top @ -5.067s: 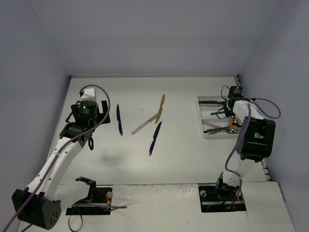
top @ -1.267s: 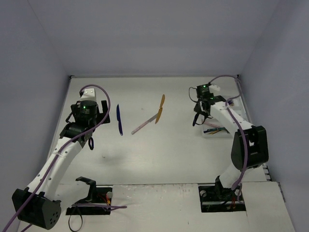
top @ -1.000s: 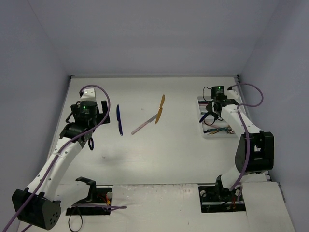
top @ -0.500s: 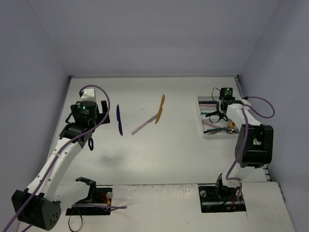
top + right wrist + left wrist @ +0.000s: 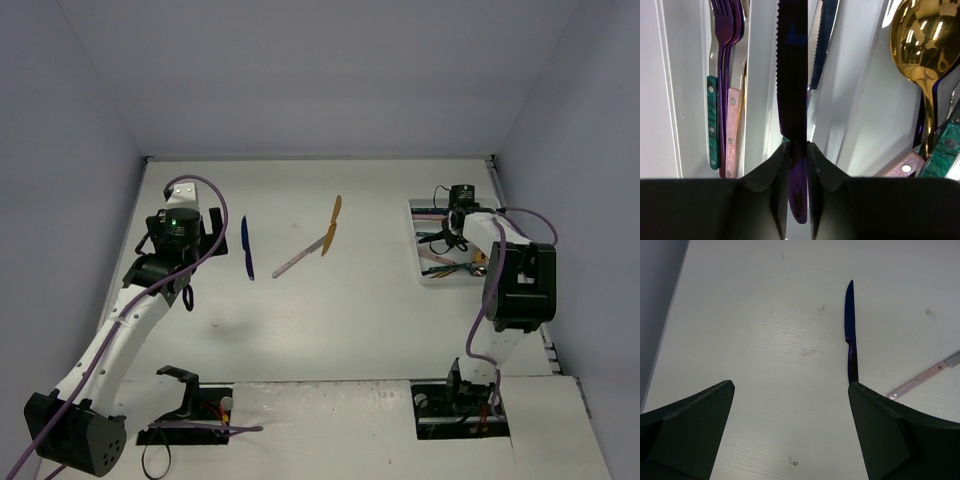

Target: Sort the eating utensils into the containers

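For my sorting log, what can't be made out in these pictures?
Top view: tray contents, too small, partly under the right gripper.
Right wrist view: whether the gripped knife touches the tray; depth unclear.
Left wrist view: pink handle, far end cut off by the right edge.

In my right wrist view, the top edge cuts the tips off the dark knife [image 5: 792, 75] and the purple forks [image 5: 726, 30]. My left gripper [image 5: 791, 386] hides the handle end of the blue knife [image 5: 852, 340]. The pink-handled utensil [image 5: 925, 380] runs off the right edge. From above, what lies in the tray [image 5: 414, 235] is too small to tell apart.
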Robot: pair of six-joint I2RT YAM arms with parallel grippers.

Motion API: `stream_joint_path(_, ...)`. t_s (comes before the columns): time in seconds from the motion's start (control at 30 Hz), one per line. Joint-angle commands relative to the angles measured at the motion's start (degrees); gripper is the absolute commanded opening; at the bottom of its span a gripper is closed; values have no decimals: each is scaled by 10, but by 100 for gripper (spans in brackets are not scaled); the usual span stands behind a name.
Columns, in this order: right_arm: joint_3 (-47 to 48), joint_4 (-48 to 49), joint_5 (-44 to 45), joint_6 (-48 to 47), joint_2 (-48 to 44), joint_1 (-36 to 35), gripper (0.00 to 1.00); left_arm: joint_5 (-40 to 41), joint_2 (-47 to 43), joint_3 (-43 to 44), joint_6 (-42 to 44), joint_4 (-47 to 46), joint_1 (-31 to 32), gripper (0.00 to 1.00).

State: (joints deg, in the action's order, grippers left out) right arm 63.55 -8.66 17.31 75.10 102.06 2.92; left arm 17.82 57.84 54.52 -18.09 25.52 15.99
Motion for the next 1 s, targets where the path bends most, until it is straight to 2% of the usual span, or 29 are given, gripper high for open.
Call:
stream_joint_path(0.0, 33, 23, 5, -20, -11, -9, 20, 0, -12, 14, 1, -20, -4, 97)
stream_joint_path(0.03, 36, 24, 10, -32, -18, -13, 25, 0, -12, 14, 1, -20, -4, 97)
stream_joint_path(0.13, 41, 24, 39, -69, -43, -36, 49, 0, -12, 15, 1, -20, -4, 97)
stream_joint_path(0.27, 51, 23, 70, -128, -74, -73, 60, 1, -12, 14, 1, -20, -4, 97)
stream_joint_path(0.37, 67, 25, 80, -215, -77, -113, 62, 1, -11, 15, 2, -20, -4, 97)
stream_joint_path(0.57, 150, 27, 33, -420, -10, -209, 63, -1, -9, 14, 2, -20, -4, 97)
stream_joint_path(0.7, 190, 42, 2, -524, 38, -259, 63, -1, -7, 14, 2, -19, -4, 97)
stream_joint_path(0.97, 295, 53, -121, -675, 151, -289, 61, -3, -2, 15, 4, -18, -4, 97)
